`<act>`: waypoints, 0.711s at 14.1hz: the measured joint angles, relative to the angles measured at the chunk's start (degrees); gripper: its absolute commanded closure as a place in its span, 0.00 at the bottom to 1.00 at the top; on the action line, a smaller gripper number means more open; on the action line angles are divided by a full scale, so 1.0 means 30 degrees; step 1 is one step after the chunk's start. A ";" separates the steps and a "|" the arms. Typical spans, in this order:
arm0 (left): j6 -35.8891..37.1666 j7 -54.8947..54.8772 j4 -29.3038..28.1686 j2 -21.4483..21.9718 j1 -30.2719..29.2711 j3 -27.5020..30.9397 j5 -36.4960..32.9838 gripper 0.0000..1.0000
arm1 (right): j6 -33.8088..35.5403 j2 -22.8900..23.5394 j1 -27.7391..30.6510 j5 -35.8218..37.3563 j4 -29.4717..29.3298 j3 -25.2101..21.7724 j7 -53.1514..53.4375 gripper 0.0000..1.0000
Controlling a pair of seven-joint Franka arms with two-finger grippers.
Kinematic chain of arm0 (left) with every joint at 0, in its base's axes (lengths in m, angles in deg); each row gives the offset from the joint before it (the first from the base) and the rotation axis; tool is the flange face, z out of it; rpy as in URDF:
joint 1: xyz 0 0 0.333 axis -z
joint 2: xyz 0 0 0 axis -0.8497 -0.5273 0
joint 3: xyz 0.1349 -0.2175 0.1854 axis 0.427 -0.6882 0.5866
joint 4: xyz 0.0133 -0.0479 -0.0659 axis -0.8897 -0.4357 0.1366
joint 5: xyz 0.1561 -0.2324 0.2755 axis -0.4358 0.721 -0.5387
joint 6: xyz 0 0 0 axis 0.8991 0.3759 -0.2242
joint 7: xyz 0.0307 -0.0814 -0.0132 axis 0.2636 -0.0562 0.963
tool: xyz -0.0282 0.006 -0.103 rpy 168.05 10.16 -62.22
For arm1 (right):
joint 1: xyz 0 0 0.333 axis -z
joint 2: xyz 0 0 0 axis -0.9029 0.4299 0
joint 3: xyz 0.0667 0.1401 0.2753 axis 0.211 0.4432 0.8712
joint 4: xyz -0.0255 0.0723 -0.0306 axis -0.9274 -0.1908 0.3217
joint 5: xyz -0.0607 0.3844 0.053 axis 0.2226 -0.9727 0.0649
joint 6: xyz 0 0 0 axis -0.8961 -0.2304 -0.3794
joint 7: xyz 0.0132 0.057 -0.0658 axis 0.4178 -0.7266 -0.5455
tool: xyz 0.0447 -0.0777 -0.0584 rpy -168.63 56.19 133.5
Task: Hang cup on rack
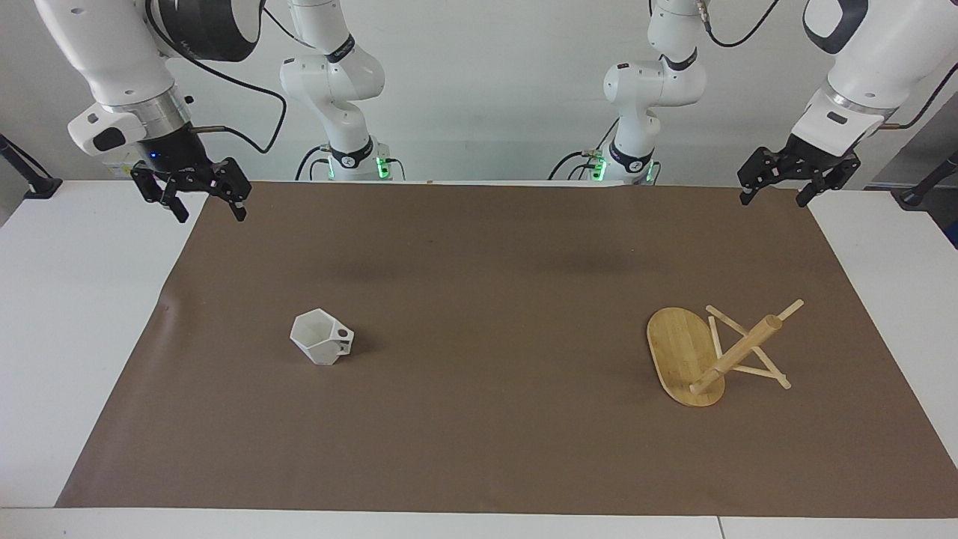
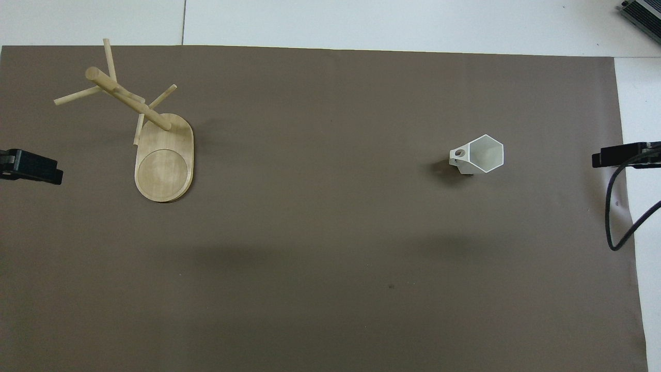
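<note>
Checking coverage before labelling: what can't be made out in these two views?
- Overhead view: left gripper and right gripper are cut off by the side edges; only dark tips show, arms unseen.
- Both views: the cup stands upright, so its underside is hidden.
- Facing view: the rack leans over; its own base hides which pegs touch the brown mat.

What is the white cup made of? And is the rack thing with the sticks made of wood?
The cup looks like matte white plastic or unglazed ceramic; its flat angled sides show no shine, so I can't say which. The rack looks like light wood, likely bamboo: it is pale tan, with fine stripes along its oval base and smooth round sticks.
</note>
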 measured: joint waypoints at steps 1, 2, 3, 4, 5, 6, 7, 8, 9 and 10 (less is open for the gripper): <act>0.0013 0.0000 0.0000 0.0005 0.0000 -0.0015 0.0023 0.00 | 0.0000 0.0000 -0.0002 0.0000 0.0000 0.0000 0.0000 0.00; 0.0015 0.0016 0.0001 0.0010 0.0000 -0.0036 0.0034 0.00 | 0.0000 0.0000 -0.0005 0.0000 0.0001 0.0000 0.0000 0.00; 0.0015 0.0128 0.0001 0.0021 0.0000 -0.0078 0.0049 0.00 | 0.0000 0.0000 -0.0010 0.0000 0.0002 0.0001 0.0000 0.00; 0.0015 0.0341 0.0001 0.0035 0.0001 -0.0134 0.0060 0.00 | 0.0000 0.0000 -0.0016 0.0000 0.0003 0.0002 0.0000 0.00; 0.0015 0.0492 0.0001 0.0051 0.0001 -0.0210 0.0075 0.00 | 0.0000 0.0000 -0.0025 0.0000 0.0004 0.0002 0.0000 0.00; 0.0015 0.0617 0.0001 0.0066 0.0002 -0.0324 0.0088 0.00 | 0.0000 0.0000 -0.0043 0.0000 0.0006 0.0002 0.0000 0.00; 0.0015 0.0726 0.0001 0.0076 0.0003 -0.0446 0.0092 0.00 | 0.0000 0.0000 -0.0059 0.0000 0.0011 0.0002 0.0000 0.00; 0.0015 0.0781 0.0001 0.0078 0.0004 -0.0535 0.0093 0.00 | 0.0000 0.0000 -0.0065 0.0000 0.0015 0.0003 0.0000 0.00; 0.0015 0.0810 0.0001 0.0078 0.0004 -0.0576 0.0094 0.00 | 0.0000 0.0000 -0.0066 0.0000 0.0018 0.0003 0.0000 0.00; 0.0015 0.0815 0.0000 0.0078 0.0003 -0.0579 0.0094 0.00 | 0.0000 0.0000 -0.0067 0.0000 0.0020 0.0006 0.0000 0.00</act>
